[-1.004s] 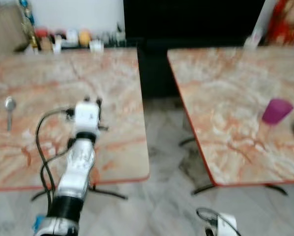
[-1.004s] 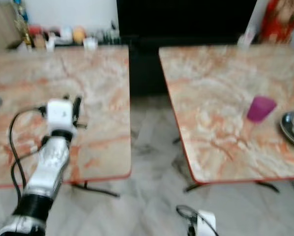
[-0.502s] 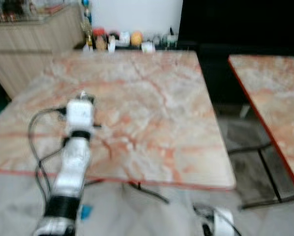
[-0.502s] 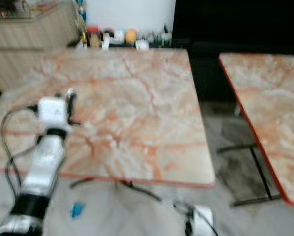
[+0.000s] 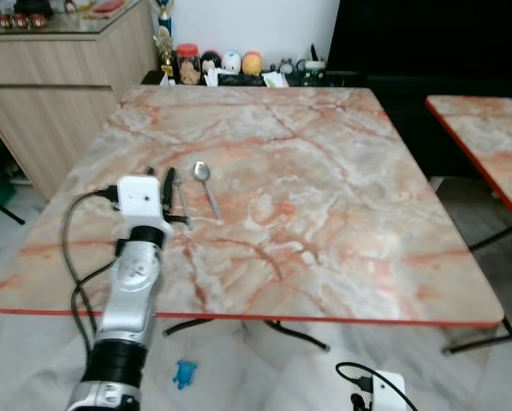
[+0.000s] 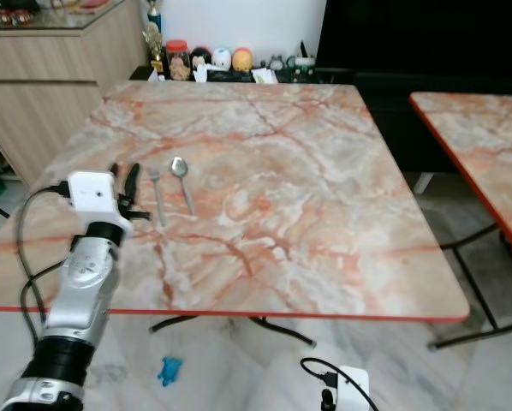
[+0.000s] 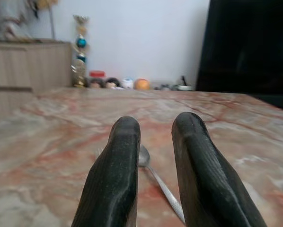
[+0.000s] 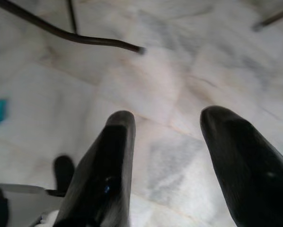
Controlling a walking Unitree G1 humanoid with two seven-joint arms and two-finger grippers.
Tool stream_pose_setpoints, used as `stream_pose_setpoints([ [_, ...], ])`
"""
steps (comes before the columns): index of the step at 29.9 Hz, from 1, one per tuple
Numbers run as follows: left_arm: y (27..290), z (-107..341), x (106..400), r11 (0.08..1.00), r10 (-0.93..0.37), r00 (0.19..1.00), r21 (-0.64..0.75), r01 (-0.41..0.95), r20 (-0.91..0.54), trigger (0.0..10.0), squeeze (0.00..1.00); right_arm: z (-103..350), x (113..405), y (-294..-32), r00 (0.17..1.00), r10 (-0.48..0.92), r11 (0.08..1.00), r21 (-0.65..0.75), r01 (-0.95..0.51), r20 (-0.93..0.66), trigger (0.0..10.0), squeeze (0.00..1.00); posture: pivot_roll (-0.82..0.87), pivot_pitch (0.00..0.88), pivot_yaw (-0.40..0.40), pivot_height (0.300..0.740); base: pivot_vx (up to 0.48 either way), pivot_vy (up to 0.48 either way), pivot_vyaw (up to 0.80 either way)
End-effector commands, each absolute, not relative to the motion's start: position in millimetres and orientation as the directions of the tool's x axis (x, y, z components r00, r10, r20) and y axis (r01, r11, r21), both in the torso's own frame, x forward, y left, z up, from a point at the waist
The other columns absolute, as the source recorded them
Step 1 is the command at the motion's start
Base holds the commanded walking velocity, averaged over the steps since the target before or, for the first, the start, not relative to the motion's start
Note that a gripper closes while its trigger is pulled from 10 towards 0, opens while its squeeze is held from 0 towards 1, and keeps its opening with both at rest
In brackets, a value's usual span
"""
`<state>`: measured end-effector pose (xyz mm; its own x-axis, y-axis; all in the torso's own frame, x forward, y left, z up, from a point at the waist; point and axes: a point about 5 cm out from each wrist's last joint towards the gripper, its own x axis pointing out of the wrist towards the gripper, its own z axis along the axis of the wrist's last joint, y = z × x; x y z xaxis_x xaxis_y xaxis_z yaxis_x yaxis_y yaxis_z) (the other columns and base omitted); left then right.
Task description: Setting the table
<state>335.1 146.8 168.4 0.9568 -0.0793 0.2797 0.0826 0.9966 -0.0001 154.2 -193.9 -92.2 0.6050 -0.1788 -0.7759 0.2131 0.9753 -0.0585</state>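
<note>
Our view has swung onto the table (image 5: 324, 214), where the spoon (image 5: 206, 183) and fork (image 5: 181, 195) lie at twelve o'clock of our empty, slightly parted left gripper (image 7: 155, 142), ready for picking.

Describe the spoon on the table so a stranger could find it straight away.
On the big marble-patterned table with the red edge, look at its left half, just ahead of the left end effector. Two pieces of metal cutlery lie side by side there; the silver spoon is the right one, with a round bowl, unlike the pronged silver fork.
</note>
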Motion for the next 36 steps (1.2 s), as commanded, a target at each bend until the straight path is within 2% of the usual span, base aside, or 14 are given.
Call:
stream_pose_setpoints([
  [1,153.9,175.1,335.4,0.997,-0.069,0.953,-0.02,0.079,0.295,10.0,0.0,-91.6,156.1,-192.4,0.608,-0.175,0.975,-0.052,0.214,-0.774,10.0,0.0,0.07,0.0,-0.05,0.74,0.0,0.0,0.0],
  [27,143.7,173.2,333.1,0.987,-0.153,0.952,-0.012,0.162,0.267,10.0,0.0,-91.9,155.7,-191.8,0.608,-0.169,0.977,-0.049,0.208,-0.776,10.0,0.0,0.07,0.0,-0.05,0.74,0.0,0.0,0.0],
  [36,144.1,173.3,332.8,0.987,-0.155,0.952,-0.004,0.162,0.264,10.0,0.0,-91.9,155.7,-191.5,0.61,-0.163,0.98,-0.054,0.194,-0.776,10.0,0.0,0.07,0.0,-0.05,0.74,0.28,0.0,0.05],
])
